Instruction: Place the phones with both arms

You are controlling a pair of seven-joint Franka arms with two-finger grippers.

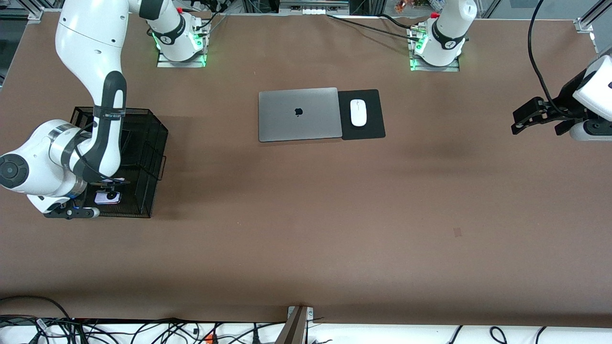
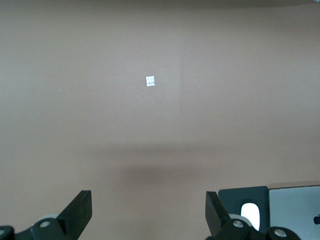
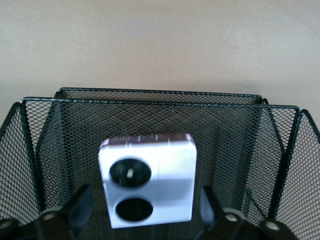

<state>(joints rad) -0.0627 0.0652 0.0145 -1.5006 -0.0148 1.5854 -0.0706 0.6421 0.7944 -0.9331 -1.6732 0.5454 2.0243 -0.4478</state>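
A small squarish lavender-white phone (image 1: 106, 197) (image 3: 167, 167) with two black circles rests inside the black mesh basket (image 1: 154, 143) (image 3: 150, 97), in the compartment nearest the front camera. My right gripper (image 1: 109, 189) (image 3: 145, 197) reaches down into that basket and is open. Its fingers (image 3: 80, 202) stand either side of the phone with a gap on each side. My left gripper (image 1: 523, 117) (image 2: 148, 200) waits open and holds nothing, in the air over bare table at the left arm's end.
A shut silver laptop (image 1: 299, 114) (image 2: 295, 210) lies mid-table toward the bases. Beside it a white mouse (image 1: 358, 112) (image 2: 250, 216) sits on a black pad (image 1: 374, 129). The basket stands at the right arm's end. Cables run along the table's near edge.
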